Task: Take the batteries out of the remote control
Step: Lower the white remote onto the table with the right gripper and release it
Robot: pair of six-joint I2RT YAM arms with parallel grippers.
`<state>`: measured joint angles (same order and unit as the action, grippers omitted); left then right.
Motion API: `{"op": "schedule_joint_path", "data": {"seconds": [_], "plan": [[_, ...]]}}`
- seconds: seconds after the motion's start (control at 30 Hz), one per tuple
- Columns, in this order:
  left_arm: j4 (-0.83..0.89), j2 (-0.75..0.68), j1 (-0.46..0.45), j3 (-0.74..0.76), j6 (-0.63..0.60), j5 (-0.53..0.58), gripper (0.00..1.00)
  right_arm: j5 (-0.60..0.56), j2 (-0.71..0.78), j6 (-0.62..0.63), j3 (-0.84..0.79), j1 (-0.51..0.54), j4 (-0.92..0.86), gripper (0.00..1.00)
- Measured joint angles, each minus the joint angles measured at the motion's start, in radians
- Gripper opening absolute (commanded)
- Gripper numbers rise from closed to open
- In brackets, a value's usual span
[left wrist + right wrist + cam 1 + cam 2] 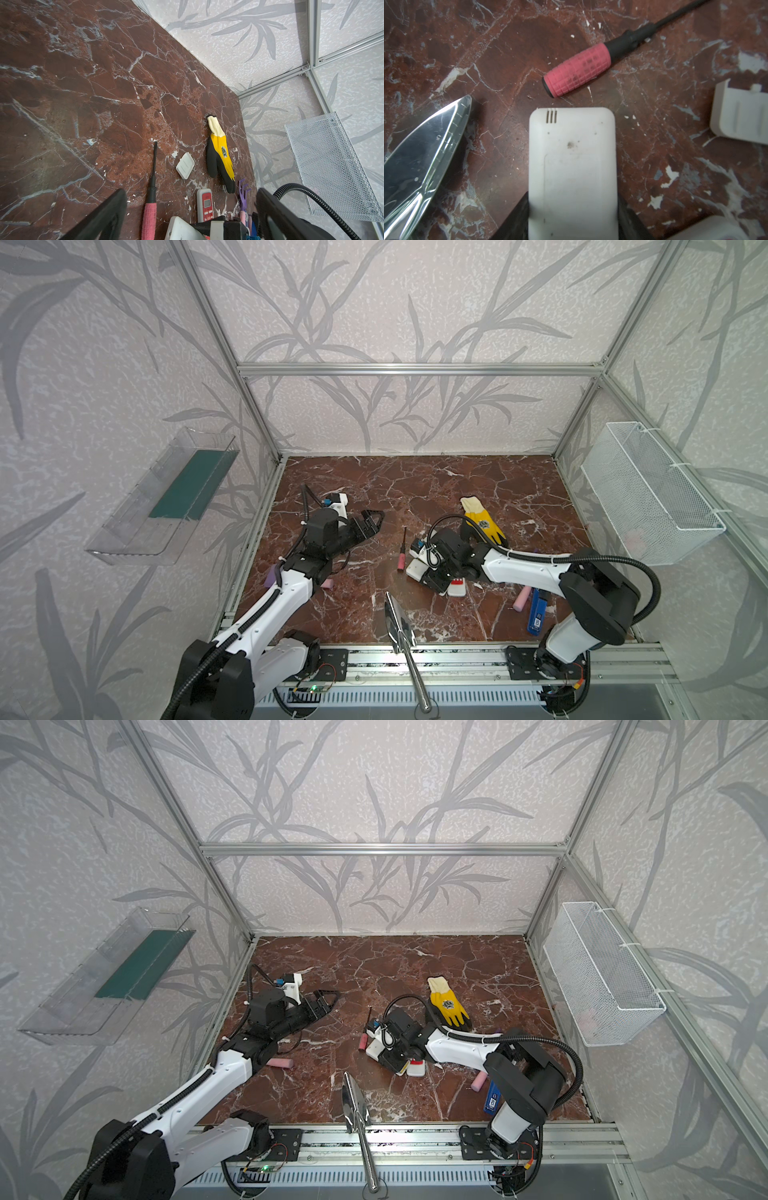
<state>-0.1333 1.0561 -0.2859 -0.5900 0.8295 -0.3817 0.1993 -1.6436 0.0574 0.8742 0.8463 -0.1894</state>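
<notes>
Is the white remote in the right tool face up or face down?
Face down: the white remote, held in the right tool, shows a plain back with vent slots, no buttons or screen.

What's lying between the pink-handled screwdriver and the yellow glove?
A small white ridged cover lies between the screwdriver and the glove, touching neither. The left wrist view shows it.

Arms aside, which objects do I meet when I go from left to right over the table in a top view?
Purple garden tool with a pink handle → pink-handled screwdriver → white remote → yellow glove → purple hand fork with a pink handle → blue object.
</notes>
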Motion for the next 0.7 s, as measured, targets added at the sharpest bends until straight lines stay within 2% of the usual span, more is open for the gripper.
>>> {"op": "schedule_joint_path", "data": {"seconds": [0.27, 0.7], "plan": [[0.000, -0.002, 0.002, 0.000, -0.002, 0.006, 0.97, 0.002, -0.093, 0.097, 0.096, 0.007, -0.058, 0.51], [-0.002, -0.021, 0.006, 0.010, -0.006, 0.014, 0.97, 0.043, -0.103, 0.218, 0.099, 0.010, -0.098, 0.55]]}}
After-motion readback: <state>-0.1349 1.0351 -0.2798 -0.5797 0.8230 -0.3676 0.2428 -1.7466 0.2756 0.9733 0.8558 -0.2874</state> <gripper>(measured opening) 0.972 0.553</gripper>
